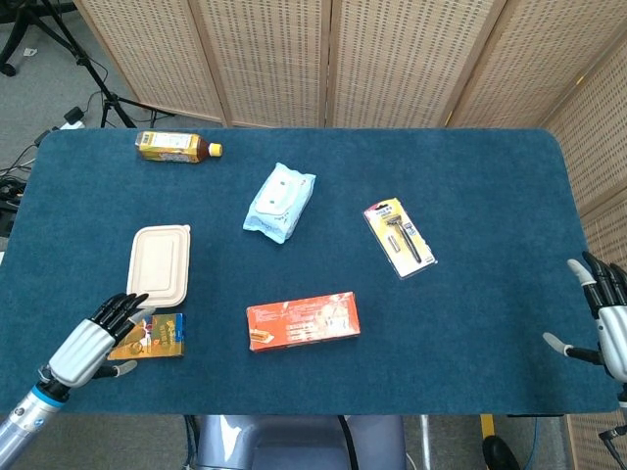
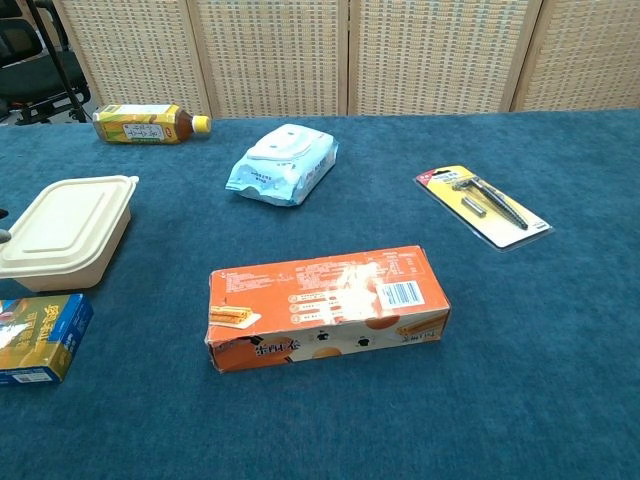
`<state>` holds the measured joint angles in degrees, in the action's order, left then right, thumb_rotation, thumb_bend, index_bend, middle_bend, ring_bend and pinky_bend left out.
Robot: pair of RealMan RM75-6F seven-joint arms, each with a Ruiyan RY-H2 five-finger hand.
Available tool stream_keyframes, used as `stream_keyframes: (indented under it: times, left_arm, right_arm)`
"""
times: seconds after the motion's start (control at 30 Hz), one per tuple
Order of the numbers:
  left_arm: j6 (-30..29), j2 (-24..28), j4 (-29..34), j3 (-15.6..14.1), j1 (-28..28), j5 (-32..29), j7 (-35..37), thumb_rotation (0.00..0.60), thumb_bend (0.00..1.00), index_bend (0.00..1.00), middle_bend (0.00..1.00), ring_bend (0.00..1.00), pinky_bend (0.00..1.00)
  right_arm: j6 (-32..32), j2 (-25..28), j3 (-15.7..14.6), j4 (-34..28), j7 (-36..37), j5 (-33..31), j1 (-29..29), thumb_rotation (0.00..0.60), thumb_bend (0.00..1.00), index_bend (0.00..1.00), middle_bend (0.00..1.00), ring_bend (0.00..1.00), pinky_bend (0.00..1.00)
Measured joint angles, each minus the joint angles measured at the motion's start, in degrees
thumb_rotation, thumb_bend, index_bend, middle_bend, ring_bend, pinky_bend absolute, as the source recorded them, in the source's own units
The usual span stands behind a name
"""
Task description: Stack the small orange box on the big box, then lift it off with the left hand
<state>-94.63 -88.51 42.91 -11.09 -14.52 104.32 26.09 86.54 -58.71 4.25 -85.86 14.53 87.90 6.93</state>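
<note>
The small orange box (image 1: 159,335) with blue sides lies flat on the blue table near its front left corner, just in front of the beige container; the chest view shows the small box (image 2: 40,337) at the far left. My left hand (image 1: 93,339) is right beside its left end with fingers spread, holding nothing. The big orange box (image 1: 304,320) lies flat at the front middle, also plain in the chest view (image 2: 328,305), with nothing on top of it. My right hand (image 1: 609,323) hovers open at the table's right edge, far from both boxes.
A beige lidded food container (image 1: 159,264) sits just behind the small box. A yellow drink bottle (image 1: 176,147) lies at the back left, a pack of wipes (image 1: 280,202) in the middle, a packaged razor (image 1: 400,237) to the right. Wicker screens stand behind the table.
</note>
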Motion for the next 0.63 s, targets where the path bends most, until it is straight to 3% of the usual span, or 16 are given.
stream_keyframes:
  times: [0.2,0.33,0.43,0.63]
  left_arm:
    - [-2.35,0.45,0.63,1.15,0.3,-0.57,0.95,0.6,0.0,0.0,0.0,0.0,0.03]
    - [-4.06,2.36,4.31,2.15,0.6,-1.29,0.84,0.6,0.0,0.0,0.0,0.0,0.0]
    - [-3.63,5.16,10.31,2.76,0.98,-2.65,-1.07,0.6,0.0,0.0,0.0,0.0,0.0]
    - [-1.39,12.76,31.54,4.89,2.8,-9.76,-13.24,0.6,0.0,0.0,0.0,0.0,0.0]
  right_arm:
    - [-0.11,0.12,0.08,-0.19,0.08,0.05,-0.08,0.6,0.0,0.0,0.0,0.0,0.0]
    - [0.15,0.17,0.15,-0.28,-0.12,0.15,-0.19,0.6,0.0,0.0,0.0,0.0,0.0]
    - [0.91,0.12,0.23,-0.44,-0.78,0.37,-0.45,0.6,0.0,0.0,0.0,0.0,0.0]
    - [3.75,0.01,0.22,-1.78,-4.97,1.27,-1.68,0.6,0.0,0.0,0.0,0.0,0.0]
